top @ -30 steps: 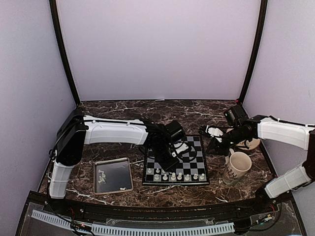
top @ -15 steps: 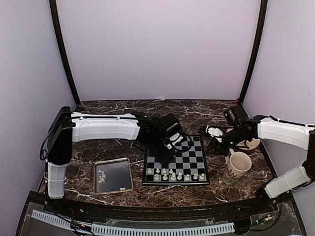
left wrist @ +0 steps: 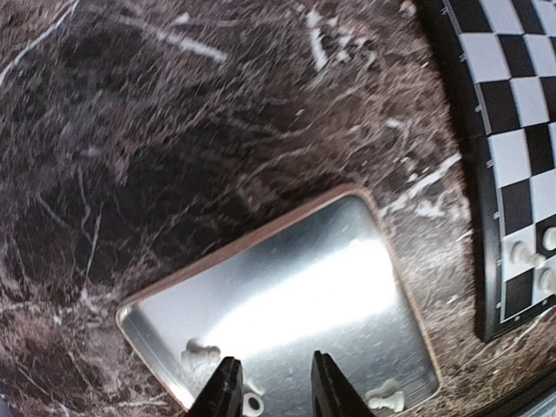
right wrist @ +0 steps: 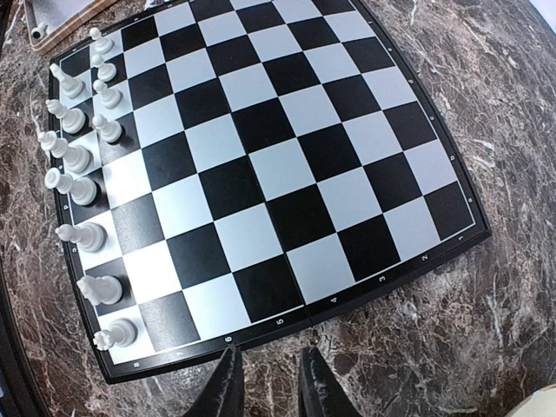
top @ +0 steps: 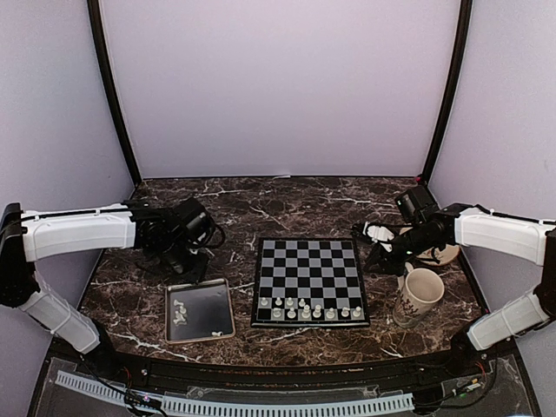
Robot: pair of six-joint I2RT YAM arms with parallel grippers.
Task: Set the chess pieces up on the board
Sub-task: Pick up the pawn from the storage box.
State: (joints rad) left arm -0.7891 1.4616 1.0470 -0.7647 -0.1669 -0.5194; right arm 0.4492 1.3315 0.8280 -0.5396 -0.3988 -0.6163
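Chess pieces [right wrist: 76,158]: tiny, whitish | board [right wrist: 287,165]: black and light-grey squares

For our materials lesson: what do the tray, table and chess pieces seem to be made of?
Tray: probably metal, brushed silver, with bright glare. Table: dark marble look, white veins; real stone or print, unclear. Chess pieces: likely plastic, whitish, slightly glossy.

Chess pieces [top: 317,311], apparently upright, on board [top: 310,269]
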